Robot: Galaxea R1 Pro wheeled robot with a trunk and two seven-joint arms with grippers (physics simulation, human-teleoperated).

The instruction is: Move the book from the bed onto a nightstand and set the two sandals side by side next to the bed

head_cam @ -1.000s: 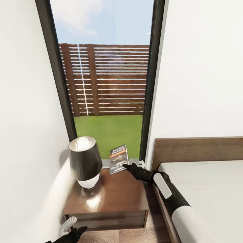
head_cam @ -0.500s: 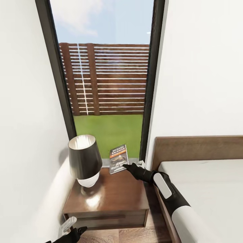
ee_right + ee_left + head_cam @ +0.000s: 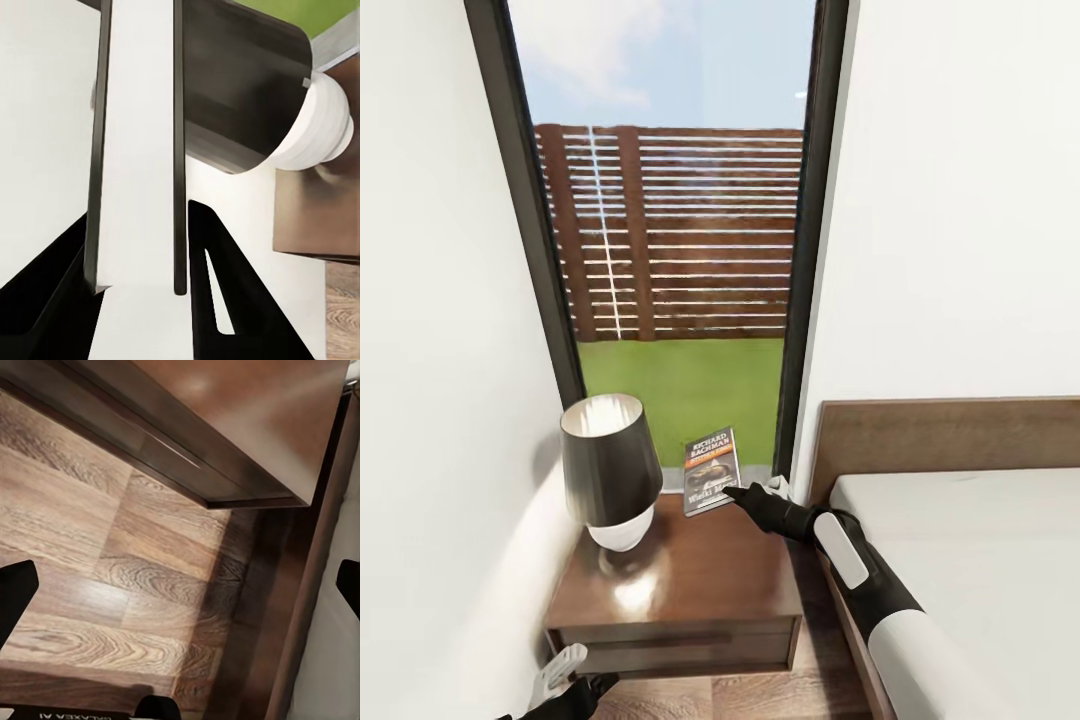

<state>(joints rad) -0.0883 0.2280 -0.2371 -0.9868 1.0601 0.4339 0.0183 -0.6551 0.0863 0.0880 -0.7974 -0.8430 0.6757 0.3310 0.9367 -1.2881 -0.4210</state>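
Note:
The book (image 3: 712,470) stands nearly upright, cover towards me, over the back edge of the nightstand (image 3: 690,590), beside the black-shaded lamp (image 3: 608,465). My right gripper (image 3: 732,492) is shut on its lower right corner. In the right wrist view the book (image 3: 139,150) is edge-on, its white pages clamped between the two black fingers (image 3: 217,285). I cannot tell if its lower edge touches the wood. My left gripper (image 3: 565,678) hangs open and empty low in front of the nightstand, over the floor (image 3: 180,585). The bed (image 3: 980,560) lies to the right. The sandals are out of view.
A tall dark-framed window (image 3: 680,250) rises behind the nightstand, with white walls on both sides. The headboard (image 3: 950,440) stands close to the nightstand's right side. The drawer front (image 3: 172,450) and the dark bed frame (image 3: 300,607) border a strip of plank floor (image 3: 112,547).
The head view has drifted slightly, so the lamp sits a little higher in the picture. The book and my right gripper keep their place; the left gripper stays low.

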